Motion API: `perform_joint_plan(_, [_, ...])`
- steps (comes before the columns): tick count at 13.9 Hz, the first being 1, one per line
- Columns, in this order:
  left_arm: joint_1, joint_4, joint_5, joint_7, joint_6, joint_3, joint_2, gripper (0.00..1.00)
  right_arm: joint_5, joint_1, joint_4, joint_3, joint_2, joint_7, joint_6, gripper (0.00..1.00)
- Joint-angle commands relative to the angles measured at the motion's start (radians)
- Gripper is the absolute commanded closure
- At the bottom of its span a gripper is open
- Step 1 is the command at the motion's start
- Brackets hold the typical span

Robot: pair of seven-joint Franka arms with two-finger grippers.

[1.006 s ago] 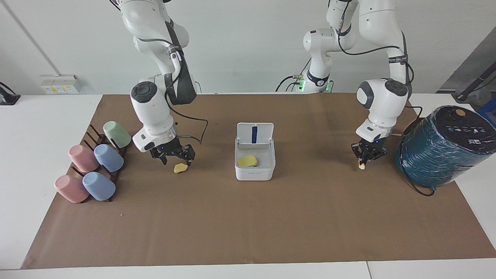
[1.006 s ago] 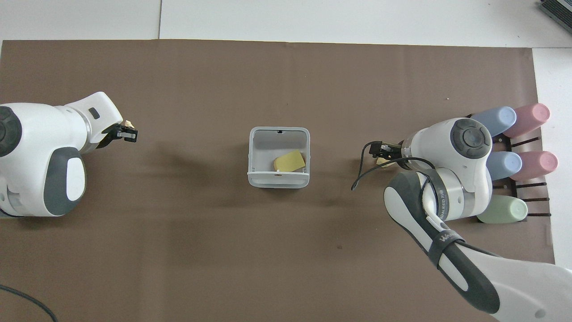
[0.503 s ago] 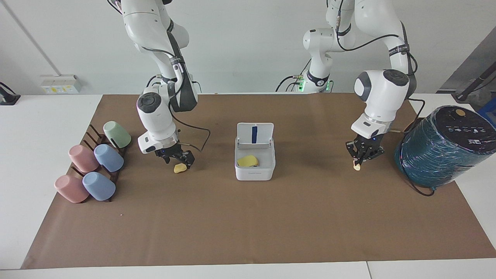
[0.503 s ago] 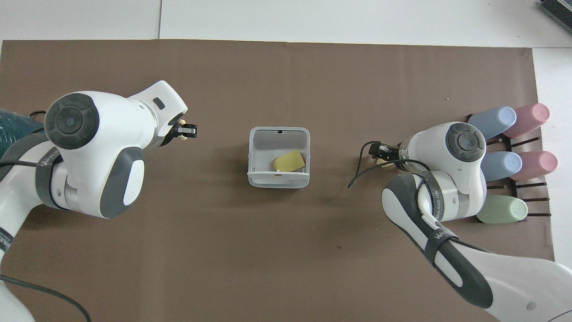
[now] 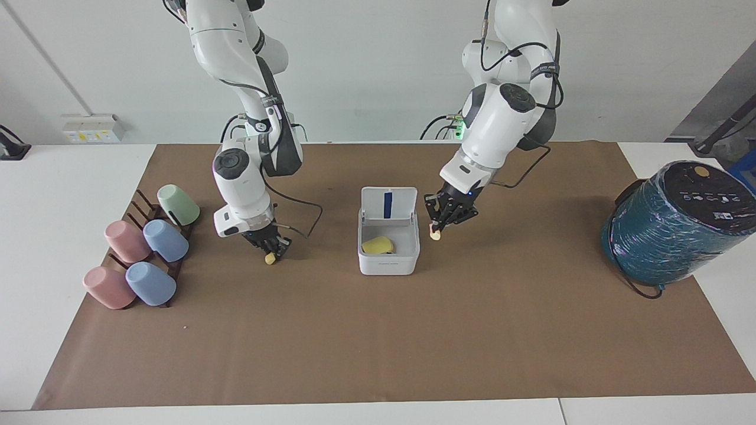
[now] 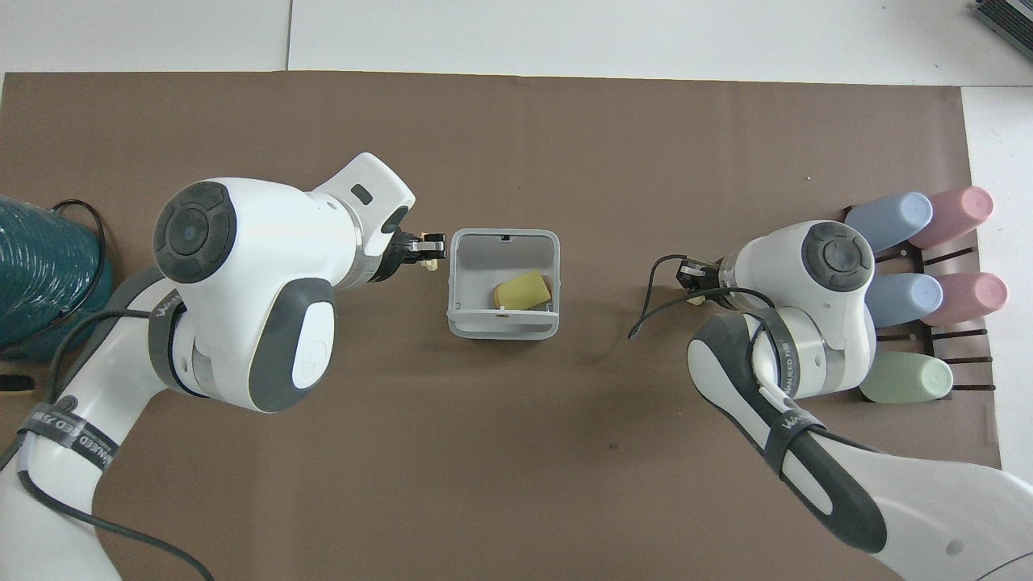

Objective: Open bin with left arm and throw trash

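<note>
The white bin (image 5: 387, 265) (image 6: 502, 327) stands mid-table with its lid (image 5: 388, 203) hinged up toward the robots. A pale yellow piece of trash (image 5: 377, 244) (image 6: 523, 289) lies inside it. My left gripper (image 5: 436, 231) (image 6: 433, 248) is shut on a small pale scrap (image 5: 435, 236) and hangs just outside the bin's rim, on the left arm's side. My right gripper (image 5: 273, 252) (image 6: 692, 282) is down at the mat between the bin and the cup rack. Its fingers are closing on an orange-yellow scrap (image 5: 270, 259).
Several pastel cups (image 5: 142, 254) (image 6: 904, 258) lie on a dark rack at the right arm's end. A big teal wrapped cylinder (image 5: 673, 224) (image 6: 40, 274) with a black cable stands at the left arm's end. A brown mat (image 5: 378, 342) covers the table.
My left arm swung from beside the teal cylinder across to the bin's rim, carrying its scrap. My right gripper dropped lower and went from open to partly closed around the orange-yellow scrap.
</note>
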Motion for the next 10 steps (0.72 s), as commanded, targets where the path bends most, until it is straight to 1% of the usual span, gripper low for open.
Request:
perform_joint_plan(1, [-0.058, 0.015, -0.051, -0.052, 0.026, 0.015, 0.013, 1.00, -0.014, -0.001, 0.032, 0.012, -0.011, 0.033, -0.042, 1.00])
perform_joint_plan(2, [-0.072, 0.015, -0.051, -0.077, 0.032, 0.014, 0.013, 1.00, -0.014, -0.005, 0.063, 0.012, -0.025, 0.028, -0.091, 1.00])
perform_joint_plan(3, [-0.088, 0.015, -0.051, -0.080, 0.042, 0.015, 0.014, 0.76, -0.014, -0.010, 0.090, 0.014, -0.051, 0.025, -0.121, 1.00])
perform_joint_plan(4, [-0.097, 0.014, -0.051, -0.085, 0.048, 0.015, 0.014, 0.35, -0.014, -0.004, 0.135, 0.012, -0.060, 0.027, -0.181, 1.00])
perform_joint_plan(5, [-0.097, 0.015, -0.049, -0.089, 0.048, 0.015, 0.013, 0.10, -0.014, -0.002, 0.182, 0.014, -0.061, 0.028, -0.242, 1.00])
perform_joint_plan(6, [-0.097, 0.017, -0.046, -0.089, 0.046, 0.015, 0.013, 0.00, -0.014, -0.001, 0.218, 0.018, -0.063, 0.031, -0.281, 1.00])
perform_joint_plan(10, [-0.095, 0.017, -0.040, -0.089, 0.011, 0.017, 0.010, 0.00, 0.017, 0.016, 0.236, 0.050, -0.124, 0.034, -0.297, 1.00])
